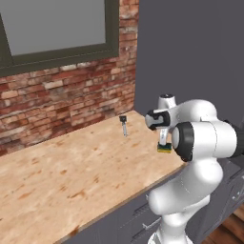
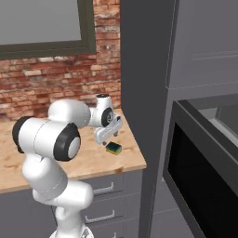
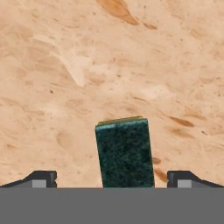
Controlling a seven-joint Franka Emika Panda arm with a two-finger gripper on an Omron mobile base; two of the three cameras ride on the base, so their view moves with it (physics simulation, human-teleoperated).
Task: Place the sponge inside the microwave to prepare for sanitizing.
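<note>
The gripper (image 3: 112, 177) is positioned directly above the sponge (image 3: 125, 152), with its jaws spread wide. In the hand view, one dark fingertip (image 3: 41, 178) stands on each side of the sponge, and both are clear of it; nothing is held. The sponge lies flat on the wooden counter (image 3: 65, 65), dark green layer upward, with a thin yellow edge visible along its far end.

In the right base view, the gripper (image 2: 106, 138) hangs just above the sponge (image 2: 113, 148), which lies near the right-hand end of the counter (image 2: 93, 162), close to the front edge. Grey drawer fronts (image 2: 104, 188) with bar handles sit below the counter.

In the left base view, the sponge (image 1: 164, 147) shows below the wrist, partly hidden by the gripper. Farther back on the counter (image 1: 71, 171), well apart from the sponge, a thin dark-handled utensil (image 1: 124, 125) stands near the brick wall (image 1: 62, 100).

To the right of the counter, a tall dark grey cabinet column (image 2: 144, 93) separates it from the microwave (image 2: 204, 139). The microwave door (image 2: 186, 186), with its black window, is swung open toward the camera. A dark-framed window (image 1: 57, 33) is set in the brick wall above the counter.
</note>
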